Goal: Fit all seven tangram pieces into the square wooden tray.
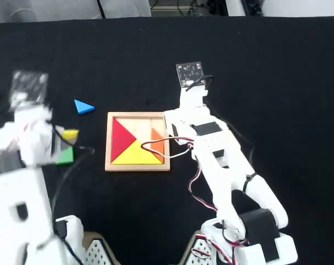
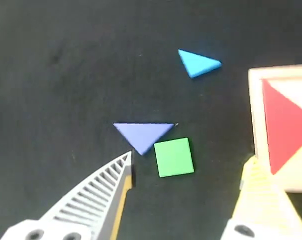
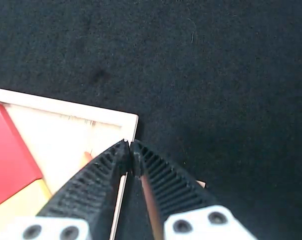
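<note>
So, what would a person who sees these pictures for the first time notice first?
Probably the wooden tray in the middle, with a red triangle and a yellow triangle already inside. Next, the left gripper, open above a green square, and the right gripper, shut over the tray's edge.

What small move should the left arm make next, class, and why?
Probably lower the open left gripper onto the green square tile, which lies flat on the black cloth between its fingertips, beside the blue-violet triangle; the square wooden tray shows bare wood, so pieces remain to place.
</note>
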Controlling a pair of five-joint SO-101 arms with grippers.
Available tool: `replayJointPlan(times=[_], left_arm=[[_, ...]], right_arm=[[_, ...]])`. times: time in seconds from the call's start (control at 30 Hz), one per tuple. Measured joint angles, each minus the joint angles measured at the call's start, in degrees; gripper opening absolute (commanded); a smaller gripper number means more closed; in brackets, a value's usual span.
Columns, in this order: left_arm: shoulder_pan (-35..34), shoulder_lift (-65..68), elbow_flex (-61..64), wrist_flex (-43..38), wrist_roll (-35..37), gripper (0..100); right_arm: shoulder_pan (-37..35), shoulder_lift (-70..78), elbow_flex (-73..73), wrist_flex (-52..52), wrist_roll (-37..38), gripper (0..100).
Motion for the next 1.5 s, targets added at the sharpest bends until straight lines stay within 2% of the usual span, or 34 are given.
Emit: replayJointPlan(times=[0.1, 0.2, 0.47, 0.6, 1.03, 1.23, 1.5], left_arm=[[0.9, 12.3, -9.7, 1.2, -4.7, 34], [0.9, 23.3, -18.8, -1.5, -7.3, 34], [0.4, 49.2, -24.6, -31.4, 2.6, 34], [0.4, 58.1, -26.2, -40.4, 4.2, 34], [0.8, 75.8, -35.0, -42.4, 4.5, 34], [1.4, 78.2, -35.4, -42.4, 4.5, 34], [0.8, 78.2, -34.8, -38.9, -2.1, 34]], right_arm=[[0.0, 0.0, 0.0, 0.0, 0.0, 1.1], [0.0, 0.0, 0.0, 0.0, 0.0, 1.1], [0.0, 0.0, 0.0, 0.0, 0.0, 1.1], [0.0, 0.0, 0.0, 0.0, 0.0, 1.1], [0.0, 0.0, 0.7, -2.1, 0.0, 1.1], [0.0, 0.0, 0.7, -2.1, 0.0, 1.1], [0.0, 0.0, 0.7, -2.1, 0.0, 1.1]])
